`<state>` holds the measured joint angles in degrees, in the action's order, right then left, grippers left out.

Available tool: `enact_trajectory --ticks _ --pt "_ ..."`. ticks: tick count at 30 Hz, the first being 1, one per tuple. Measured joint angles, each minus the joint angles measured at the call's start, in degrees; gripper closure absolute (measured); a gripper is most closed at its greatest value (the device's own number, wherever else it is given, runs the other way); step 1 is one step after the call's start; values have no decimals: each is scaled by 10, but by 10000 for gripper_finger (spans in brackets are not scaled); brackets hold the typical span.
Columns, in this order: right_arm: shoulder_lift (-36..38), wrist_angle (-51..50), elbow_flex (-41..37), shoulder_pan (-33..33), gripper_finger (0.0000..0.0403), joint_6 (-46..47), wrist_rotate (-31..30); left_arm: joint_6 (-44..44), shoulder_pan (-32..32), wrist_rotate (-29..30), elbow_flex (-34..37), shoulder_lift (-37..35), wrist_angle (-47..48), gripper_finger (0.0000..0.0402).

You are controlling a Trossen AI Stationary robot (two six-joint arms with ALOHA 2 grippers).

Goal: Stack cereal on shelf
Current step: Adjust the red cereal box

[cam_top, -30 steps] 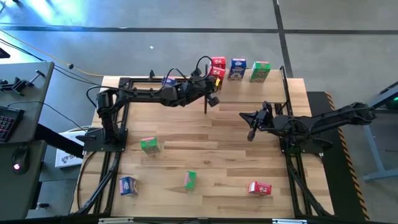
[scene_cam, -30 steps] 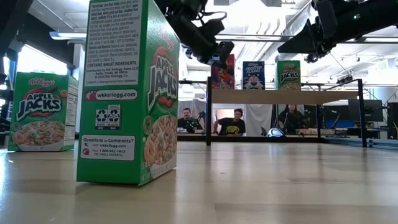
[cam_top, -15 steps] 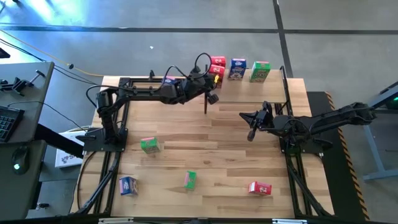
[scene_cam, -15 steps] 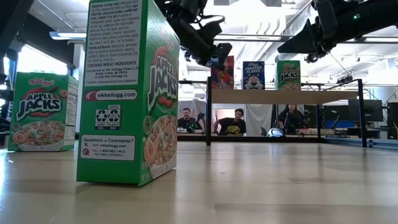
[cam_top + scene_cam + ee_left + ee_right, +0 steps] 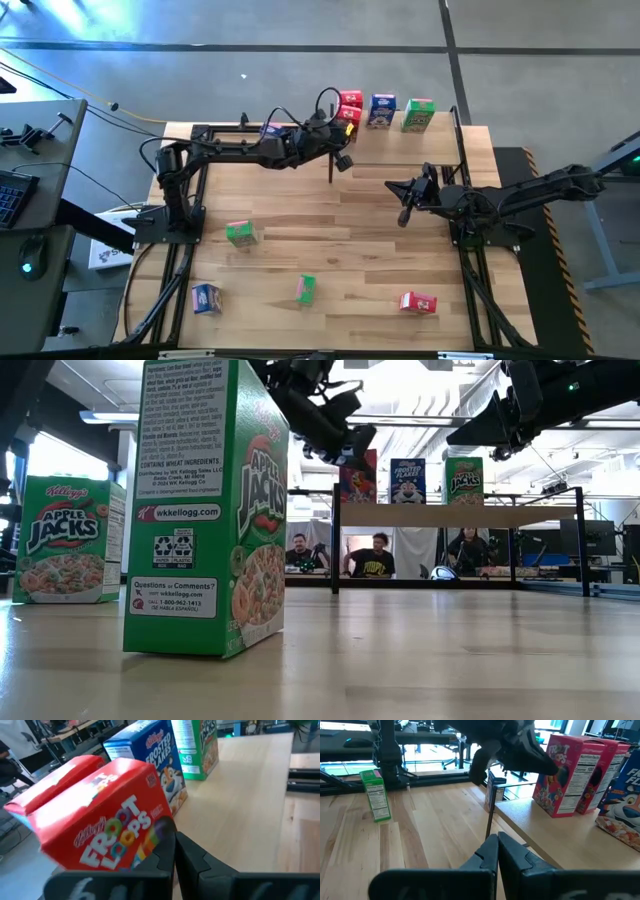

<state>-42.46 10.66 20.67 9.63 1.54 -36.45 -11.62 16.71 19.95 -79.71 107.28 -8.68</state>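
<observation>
The shelf (image 5: 450, 515) stands at the table's far edge. On it stand two red cereal boxes (image 5: 560, 765) (image 5: 592, 770), a blue one (image 5: 381, 110) and a green one (image 5: 418, 114). My left gripper (image 5: 173, 832) is shut, reaching level from the left to the nearer red box's printed front (image 5: 115, 830). My right gripper (image 5: 497, 840) is shut and empty, waiting over the table's right middle (image 5: 395, 188). On the tabletop stand two loose green boxes (image 5: 240, 233) (image 5: 306, 289), two blue ones (image 5: 206, 297) and a red one (image 5: 418, 302). My left gripper's shut fingertips (image 5: 551, 767) are right at the printed front of the nearer red box, low on that face (image 5: 150, 837). They come at it about level from the table's left. I cannot tell whether they touch it. The box stands upright on the shelf.
The shelf's black posts (image 5: 330, 165) (image 5: 582, 540) rise from the table. The two green boxes loom close in the low view (image 5: 205, 510) (image 5: 65, 540). People sit at desks beyond the table (image 5: 375, 555). Bare tabletop lies between the arms (image 5: 330, 215).
</observation>
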Motion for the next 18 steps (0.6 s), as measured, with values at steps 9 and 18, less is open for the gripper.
enact_trajectory --ticks 9,18 --pt "0 4 0 0 402 0 0 0 0 5 -1 26 -28 401" --pt "0 3 0 0 402 0 -1 -5 2 17 -1 26 -46 401"
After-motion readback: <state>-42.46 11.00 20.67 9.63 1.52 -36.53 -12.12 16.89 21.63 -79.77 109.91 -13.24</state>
